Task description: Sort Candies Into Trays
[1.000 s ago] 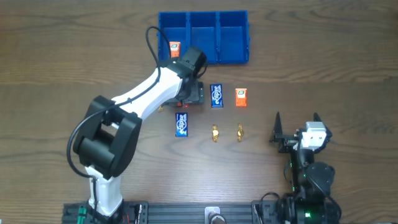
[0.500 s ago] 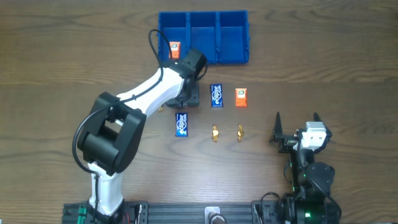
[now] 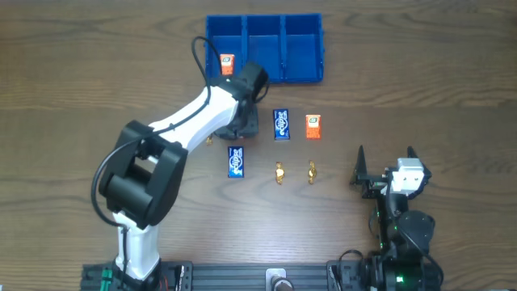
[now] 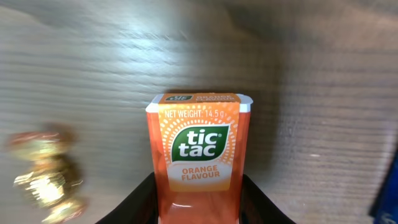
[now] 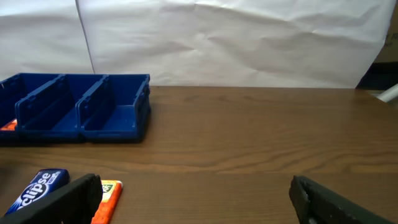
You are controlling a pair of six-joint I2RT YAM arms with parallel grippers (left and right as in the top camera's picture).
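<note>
The left hand is clamped on a small orange plastic candy box. The box has a green oval label with white letters on it. It is held just above the brown wooden table, near a gold-wrapped candy. A second orange box sits in the left part of the blue three-part plastic tray. The right hand is well apart from the candies, with its fingers spread.

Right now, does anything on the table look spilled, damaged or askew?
Nothing stands out. The orange mint box sits straight in the left gripper, the blue tray stands level, and the loose candies look intact.
</note>
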